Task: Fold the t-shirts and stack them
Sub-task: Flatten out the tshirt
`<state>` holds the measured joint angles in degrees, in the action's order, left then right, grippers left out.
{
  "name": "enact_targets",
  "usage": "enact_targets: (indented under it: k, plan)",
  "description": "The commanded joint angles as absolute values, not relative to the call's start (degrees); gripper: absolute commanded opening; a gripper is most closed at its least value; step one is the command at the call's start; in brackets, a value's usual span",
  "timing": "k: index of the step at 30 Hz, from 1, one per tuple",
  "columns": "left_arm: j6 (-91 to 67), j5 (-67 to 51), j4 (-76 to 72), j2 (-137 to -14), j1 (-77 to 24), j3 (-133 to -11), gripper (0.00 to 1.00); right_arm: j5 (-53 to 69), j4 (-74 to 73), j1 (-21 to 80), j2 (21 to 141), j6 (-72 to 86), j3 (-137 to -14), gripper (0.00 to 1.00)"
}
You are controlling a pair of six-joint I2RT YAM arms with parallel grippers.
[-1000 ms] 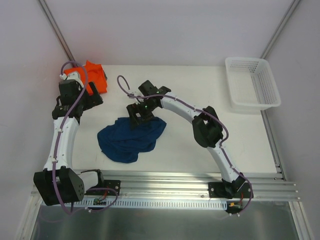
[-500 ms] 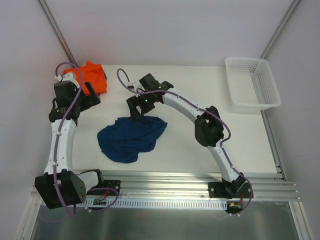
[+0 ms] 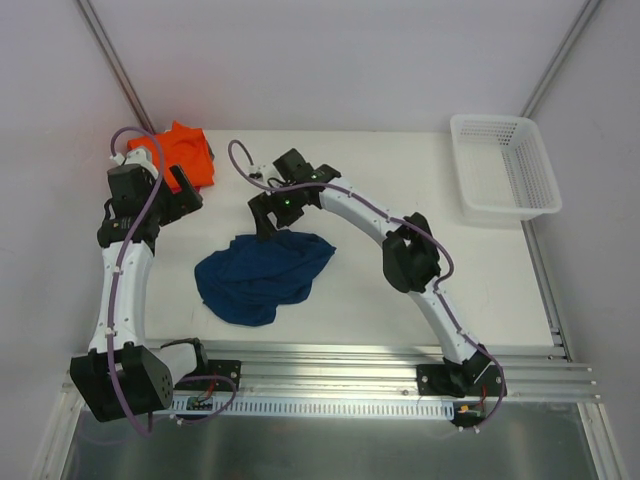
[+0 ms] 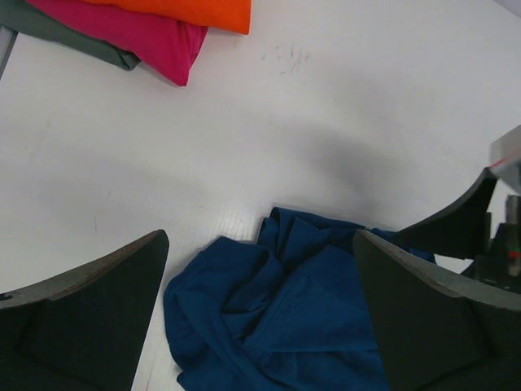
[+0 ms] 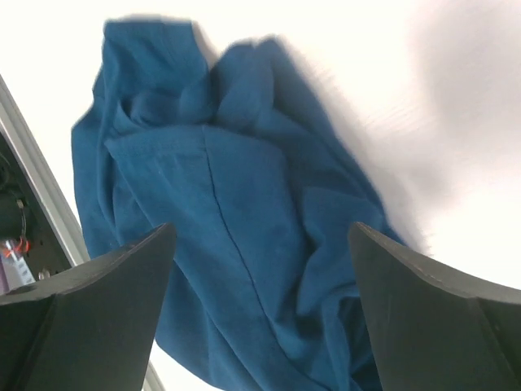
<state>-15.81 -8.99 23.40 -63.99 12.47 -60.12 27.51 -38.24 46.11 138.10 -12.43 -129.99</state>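
Crumpled navy t-shirt [image 3: 262, 278] on the bench [image 3: 400, 180], both pairs of fingers spread and empty.
The shirt lies bunched in a heap left of the bench's middle. The right fingers [image 5: 89, 301] hang apart above its far edge, gripping nothing. The left fingers [image 4: 89, 309] are also apart and hold nothing, just beside the folded stack in the far-left corner: orange t-shirt [image 3: 185, 152] on top, pink [image 4: 138, 37] and grey [image 4: 65, 32] beneath.
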Motion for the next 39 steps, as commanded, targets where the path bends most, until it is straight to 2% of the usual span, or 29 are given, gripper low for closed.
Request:
enact_targets:
  k: [1, 9, 12, 13, 15, 16, 18, 19, 20, 34, 39]
  plan:
    - [-16.6, -10.5, 24.0, -62.0, 13.0, -60.3, 0.99, 32.2, -42.6, 46.9, 139.6, -12.4, -127.2, 0.90]
    - [-17.1, -10.8, 24.0, -62.3, 13.1, -60.1, 0.99, 32.3, -44.5, 46.8, 140.4, -13.6, -123.6, 0.85]
    - [-17.3, -10.8, 23.9, -62.5, 13.2, -60.1, 0.99, 32.5, -44.2, 46.8, 140.6, -13.6, -124.3, 0.78]
    - [-17.2, -11.0, 23.9, -62.7, 13.3, -60.2, 0.99, 32.9, -44.2, 46.7, 140.5, -13.7, -124.4, 0.71]
    - [-17.2, -11.0, 23.9, -62.8, 13.2, -60.1, 0.99, 32.9, -44.1, 46.4, 140.1, -13.7, -124.6, 0.63]
    - [-17.3, -11.1, 23.8, -62.9, 13.3, -60.1, 0.99, 32.5, -44.1, 46.3, 139.1, -13.8, -124.6, 0.49]
    - [-17.4, -11.1, 24.0, -63.2, 13.3, -60.1, 0.99, 31.5, -43.9, 45.7, 137.7, -14.3, -123.8, 0.32]
    - [-17.6, -11.2, 23.9, -63.4, 13.3, -60.1, 0.99, 29.8, -43.9, 45.4, 137.0, -14.4, -123.4, 0.20]
    - [-17.8, -11.3, 23.7, -63.8, 13.4, -60.2, 0.99, 28.8, -43.9, 44.6, 135.0, -14.6, -123.1, 0.01]
    - [-15.3, -15.3, 21.1, -70.4, 11.7, -58.9, 0.99, 9.0, -42.4, 38.5, 112.1, -29.2, -124.0, 0.01]
    - [-12.8, -16.9, 20.5, -73.7, 6.3, -60.1, 0.99, 4.4, -42.2, 37.8, 106.4, -30.1, -120.2, 0.01]
